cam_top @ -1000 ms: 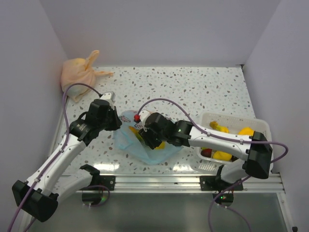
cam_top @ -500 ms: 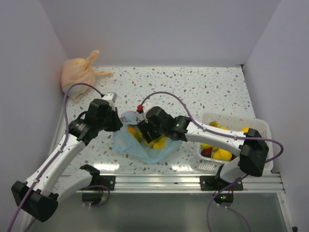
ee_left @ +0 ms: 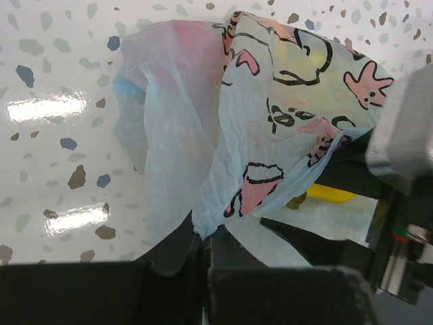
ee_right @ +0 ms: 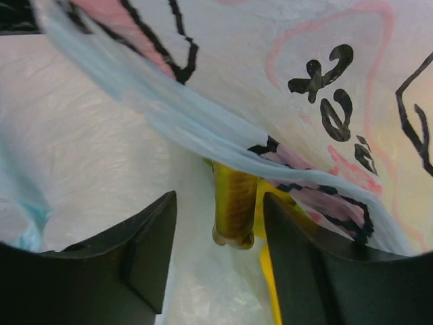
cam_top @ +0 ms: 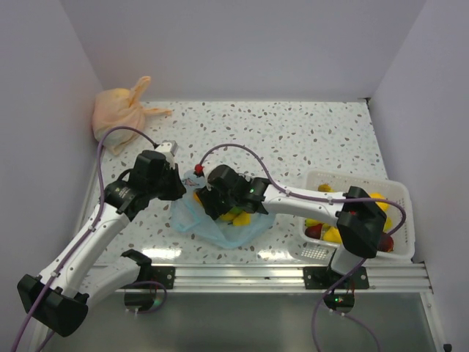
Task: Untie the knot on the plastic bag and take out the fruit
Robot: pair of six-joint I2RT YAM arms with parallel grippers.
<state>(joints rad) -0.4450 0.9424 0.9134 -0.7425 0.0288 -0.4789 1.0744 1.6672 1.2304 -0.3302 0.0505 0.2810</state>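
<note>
Plastic bag [cam_top: 220, 226], pale blue and cartoon-printed, lies near the counter's [cam_top: 293, 139] front edge. Left fingers [ee_left: 172, 267] pinch its rim; right fingers [ee_right: 145, 247] stand spread astride a yellow stem [ee_right: 233, 203] inside. White basket [cam_top: 381, 183] sits well apart, rightward.

This is a robotics lab test cell, not a lived-in room. Plain pale walls [cam_top: 249, 51] box in a speckled desk [cam_top: 293, 139] on three sides, and the left arm [cam_top: 84, 246] and right arm [cam_top: 300, 202], both white and black, are bolted to an aluminium rail [cam_top: 242, 277] at its near edge, trailing purple cables [cam_top: 234, 146]. What lies on the desk reads as staged props: a light blue plastic bag [cam_top: 220, 229], a peach-orange bag [cam_top: 121, 111] in the far corner, and a white basket [cam_top: 401, 220] of fruit [cam_top: 330, 235].
</note>
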